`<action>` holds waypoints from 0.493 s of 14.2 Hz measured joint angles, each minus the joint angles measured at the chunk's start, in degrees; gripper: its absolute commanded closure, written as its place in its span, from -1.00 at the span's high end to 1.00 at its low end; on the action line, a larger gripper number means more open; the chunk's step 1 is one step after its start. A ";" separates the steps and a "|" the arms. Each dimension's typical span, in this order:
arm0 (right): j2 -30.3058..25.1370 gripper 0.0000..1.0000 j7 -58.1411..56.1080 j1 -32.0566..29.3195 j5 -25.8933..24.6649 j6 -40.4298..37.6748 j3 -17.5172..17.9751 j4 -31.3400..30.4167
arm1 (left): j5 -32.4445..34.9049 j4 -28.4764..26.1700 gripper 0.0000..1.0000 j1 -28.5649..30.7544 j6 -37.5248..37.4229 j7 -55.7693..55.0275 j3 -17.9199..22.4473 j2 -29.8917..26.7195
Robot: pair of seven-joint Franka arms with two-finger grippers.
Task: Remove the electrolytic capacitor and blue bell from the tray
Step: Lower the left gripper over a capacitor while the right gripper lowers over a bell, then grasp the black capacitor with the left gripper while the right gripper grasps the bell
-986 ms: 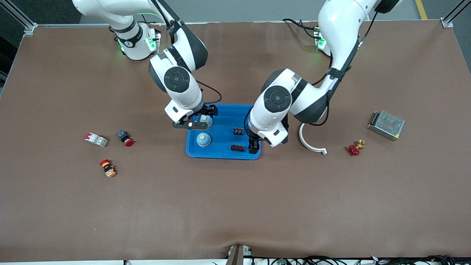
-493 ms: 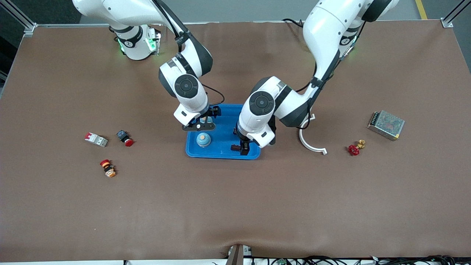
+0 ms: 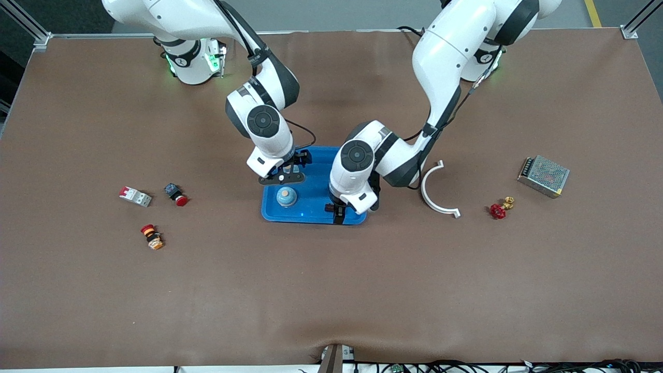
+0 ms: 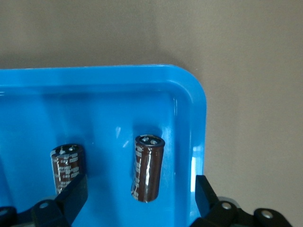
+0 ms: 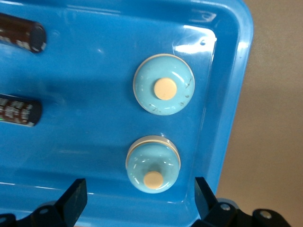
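Both end effectors open over the blue tray (image 3: 311,215)

The left end effector (image 4: 142,203) hangs, fingers spread, above two brown capacitors (image 4: 147,168) lying in the tray's corner toward the left arm's end. The right end effector (image 5: 139,203), also spread, hangs over two light-blue bells (image 5: 163,90) resting in the tray toward the right arm's end of the bench (image 3: 331,290).

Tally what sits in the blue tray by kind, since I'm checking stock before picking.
Bells: 2, one and another.
Capacitors: 2, one and another.
Total: 4 in the blue tray.
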 measured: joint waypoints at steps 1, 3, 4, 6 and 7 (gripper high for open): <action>0.05 1.00 -0.05 0.01 -0.17 0.60 0.00 -0.57 | 0.08 0.13 1.00 -0.03 0.28 0.23 0.00 0.38; 0.07 1.00 -0.29 0.07 -0.44 1.55 0.00 -1.44 | 0.15 0.28 1.00 -0.03 0.92 0.49 0.02 0.81; 0.08 1.00 -0.39 0.10 -0.48 1.93 0.00 -1.86 | 0.18 0.29 1.00 -0.03 1.19 0.73 0.03 0.91; 0.20 1.00 -0.53 0.22 -0.53 2.26 0.00 -2.31 | 0.21 0.29 1.00 -0.03 1.68 1.38 0.05 1.17; 0.36 1.00 -0.57 0.32 -0.61 2.39 0.00 -2.51 | 0.27 0.29 1.00 -0.08 1.93 1.72 0.09 1.42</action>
